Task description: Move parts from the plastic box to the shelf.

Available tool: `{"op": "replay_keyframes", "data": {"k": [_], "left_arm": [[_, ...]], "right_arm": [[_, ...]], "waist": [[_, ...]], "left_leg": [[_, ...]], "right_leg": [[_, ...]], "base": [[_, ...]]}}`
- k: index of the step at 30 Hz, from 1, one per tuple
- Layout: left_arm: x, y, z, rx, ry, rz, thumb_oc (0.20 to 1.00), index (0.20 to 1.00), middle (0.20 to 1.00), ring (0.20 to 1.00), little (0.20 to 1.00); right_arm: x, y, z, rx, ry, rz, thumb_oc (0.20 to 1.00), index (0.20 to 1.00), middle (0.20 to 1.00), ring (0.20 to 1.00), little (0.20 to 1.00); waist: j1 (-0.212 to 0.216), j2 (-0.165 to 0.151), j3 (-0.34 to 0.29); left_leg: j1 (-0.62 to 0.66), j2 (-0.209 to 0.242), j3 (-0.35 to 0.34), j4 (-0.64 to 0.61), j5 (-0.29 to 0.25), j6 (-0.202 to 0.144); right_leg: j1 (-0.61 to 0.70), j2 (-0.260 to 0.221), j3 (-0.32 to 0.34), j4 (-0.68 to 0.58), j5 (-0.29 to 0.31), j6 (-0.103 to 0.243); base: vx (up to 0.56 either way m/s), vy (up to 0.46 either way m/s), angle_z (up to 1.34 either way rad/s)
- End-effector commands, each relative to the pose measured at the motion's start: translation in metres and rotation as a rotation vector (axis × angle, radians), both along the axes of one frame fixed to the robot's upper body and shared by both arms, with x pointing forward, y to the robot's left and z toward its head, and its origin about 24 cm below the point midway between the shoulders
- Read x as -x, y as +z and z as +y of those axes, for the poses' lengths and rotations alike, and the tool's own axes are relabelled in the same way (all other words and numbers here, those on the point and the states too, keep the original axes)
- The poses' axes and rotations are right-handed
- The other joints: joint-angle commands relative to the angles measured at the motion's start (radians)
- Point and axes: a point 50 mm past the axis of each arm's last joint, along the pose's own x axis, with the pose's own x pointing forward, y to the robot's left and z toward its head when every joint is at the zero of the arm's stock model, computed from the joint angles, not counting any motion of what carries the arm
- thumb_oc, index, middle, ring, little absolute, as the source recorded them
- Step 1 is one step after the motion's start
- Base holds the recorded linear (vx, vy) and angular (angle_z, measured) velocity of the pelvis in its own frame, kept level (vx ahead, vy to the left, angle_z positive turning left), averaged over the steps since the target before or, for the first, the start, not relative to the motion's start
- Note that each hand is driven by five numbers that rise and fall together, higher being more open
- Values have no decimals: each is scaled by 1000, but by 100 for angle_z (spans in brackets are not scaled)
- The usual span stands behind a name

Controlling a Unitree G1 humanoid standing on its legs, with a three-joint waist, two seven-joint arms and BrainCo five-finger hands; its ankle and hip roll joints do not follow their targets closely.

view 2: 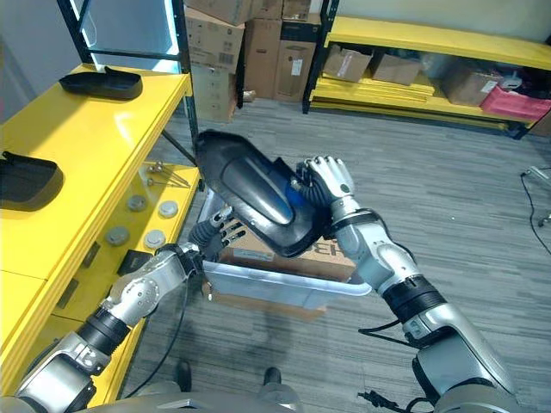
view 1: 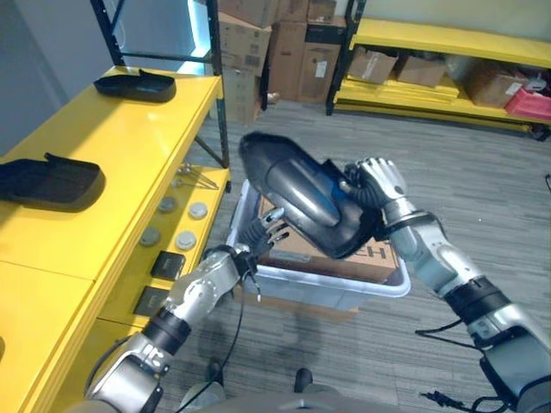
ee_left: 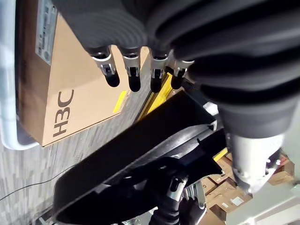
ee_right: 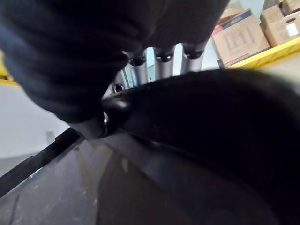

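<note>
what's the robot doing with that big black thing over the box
The right robot hand grips a large black moulded part and holds it in the air above the clear plastic box, which also holds a cardboard carton. The left robot hand reaches in under the part with relaxed fingers, not gripping it. Two similar black parts already lie on the yellow shelf to the robot's left.

Head eyes look down; wrist views close on black part.
</note>
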Motion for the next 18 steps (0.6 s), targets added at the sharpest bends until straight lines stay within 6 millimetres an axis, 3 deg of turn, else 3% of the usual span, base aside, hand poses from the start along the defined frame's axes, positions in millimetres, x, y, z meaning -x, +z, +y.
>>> {"op": "replay_keyframes", "data": {"k": [1,6,7,9,14,18], "left_arm": [[-11,28,-22,81,-32,-82,1000,1000,1000,1000,1000],[-12,31,-19,137,1,-79,1000,1000,1000,1000,1000],[-13,32,-18,158,12,-83,586,586,586,586,586],[-14,34,-14,157,32,-96,200,200,200,200,200],[-16,38,-8,179,87,-144,200,200,200,200,200],[-17,49,-4,174,149,-231,200,200,200,200,200]], "right_arm": [[-12,54,20,-35,108,-220,200,200,200,200,200],[0,57,39,-80,249,-237,200,200,200,200,200],[4,59,43,-93,283,-241,200,200,200,200,200],[10,61,49,-120,336,-244,200,200,200,200,200],[25,61,60,-192,442,-193,200,200,200,200,200],[38,44,74,-296,499,-117,200,200,200,200,200]], "waist": [[32,-11,-40],[34,-11,-38],[33,-11,-37],[33,-11,-36],[29,-13,-36],[26,-11,-30]], "left_leg": [[70,-31,12,-2,-167,32],[68,-34,8,-2,-169,35],[68,-35,7,-2,-169,35],[68,-36,7,-2,-171,36],[69,-37,10,-2,-174,37],[70,-36,15,-2,-175,40]], "right_leg": [[52,22,-49,2,-114,13],[50,20,-50,2,-114,13],[50,20,-49,2,-114,13],[49,19,-48,2,-115,13],[48,19,-47,2,-116,15],[47,18,-44,2,-115,14]], "base": [[0,0,0],[0,0,0],[0,0,0],[0,0,0],[0,0,0],[0,0,0]]}}
